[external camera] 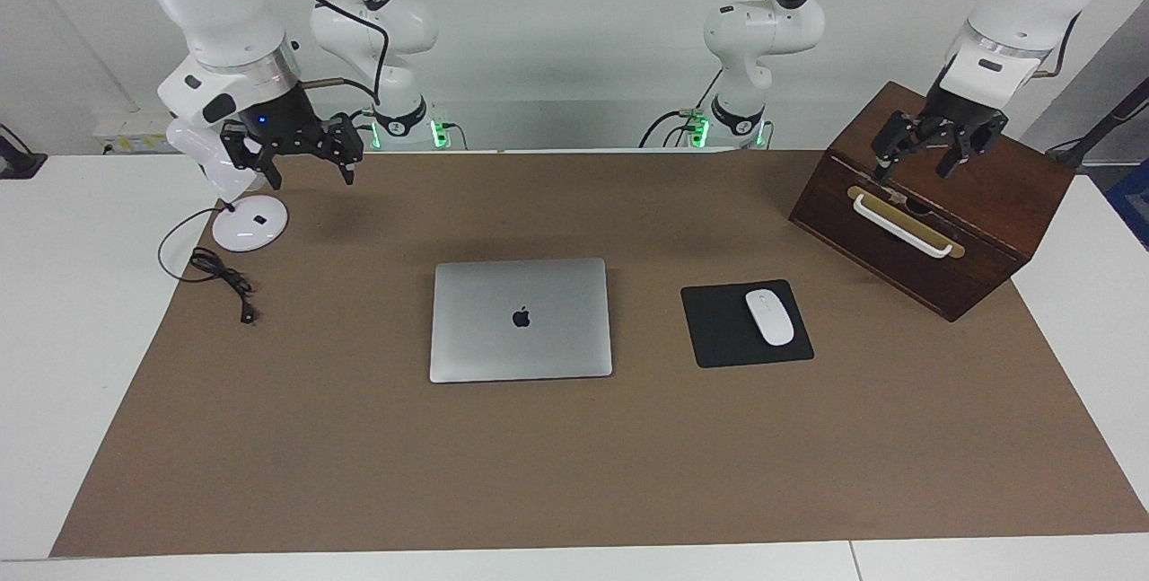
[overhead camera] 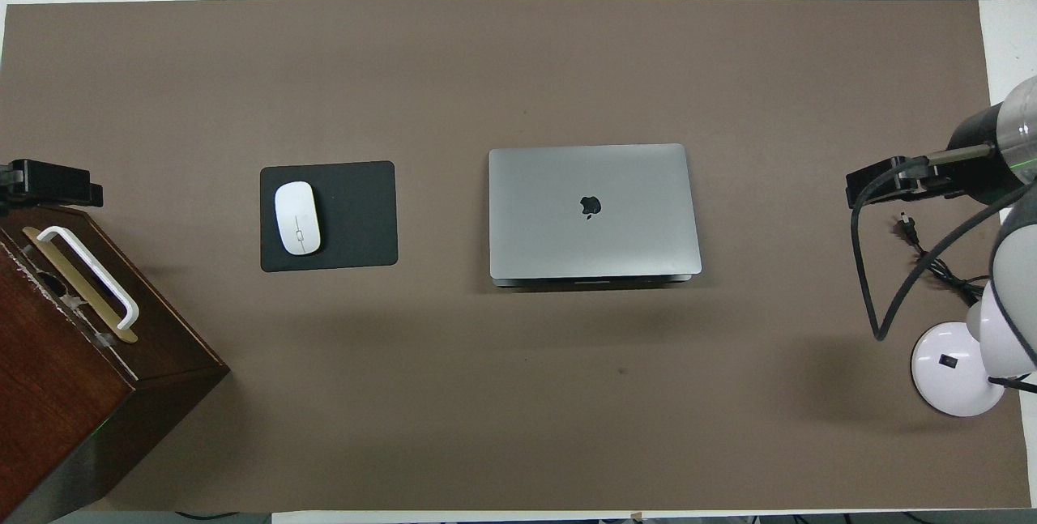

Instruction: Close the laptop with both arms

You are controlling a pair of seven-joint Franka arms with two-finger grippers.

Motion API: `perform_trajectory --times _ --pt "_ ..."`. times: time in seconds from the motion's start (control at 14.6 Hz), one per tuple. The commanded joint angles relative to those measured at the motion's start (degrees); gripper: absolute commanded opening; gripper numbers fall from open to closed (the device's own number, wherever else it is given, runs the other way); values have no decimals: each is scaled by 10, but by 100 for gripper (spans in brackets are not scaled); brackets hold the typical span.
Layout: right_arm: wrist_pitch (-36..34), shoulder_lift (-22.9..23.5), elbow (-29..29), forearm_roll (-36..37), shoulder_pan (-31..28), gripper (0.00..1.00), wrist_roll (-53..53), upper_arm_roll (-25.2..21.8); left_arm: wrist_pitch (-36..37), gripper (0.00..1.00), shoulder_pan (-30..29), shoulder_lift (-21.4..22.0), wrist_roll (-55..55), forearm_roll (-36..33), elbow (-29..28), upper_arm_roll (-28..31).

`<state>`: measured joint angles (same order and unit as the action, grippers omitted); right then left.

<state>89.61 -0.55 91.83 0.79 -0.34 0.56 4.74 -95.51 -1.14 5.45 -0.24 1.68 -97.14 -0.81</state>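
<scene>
The right claw [external camera: 305,159] hangs in the air with its fingers apart and nothing between them, over the brown mat [external camera: 574,473] near the lamp base [external camera: 249,224], well apart from the laptop [external camera: 521,319] toward the right arm's end of the tabletop [external camera: 81,294]. The left claw [external camera: 929,143] hangs with its fingers apart and empty over the top of the wooden box [external camera: 934,204], which stands well apart from the laptop toward the left arm's end.

The laptop lies flat in the middle of the mat with its lid down. The lid is plain silver-grey with a dark apple logo at its centre. In the overhead view the lid [overhead camera: 593,210] sits square over the base, whose thin dark edge shows along the side nearer the robots. Neither claw touches the laptop.

Beside the laptop, toward the left arm's end, a white mouse [external camera: 769,317] rests on a black mouse pad [external camera: 718,330]. A black cable [external camera: 220,276] lies near the lamp base.
</scene>
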Motion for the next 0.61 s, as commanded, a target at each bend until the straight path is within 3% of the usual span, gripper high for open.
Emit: perform_trajectory --times 0.0,0.55 --pt "-8 1 -2 -9 -12 100 -9 -2 -3 100 -1 4 -8 -9 -7 0" --pt "-3 1 -2 -8 -68 100 -7 -2 -2 100 -2 5 -7 -9 -6 -1"
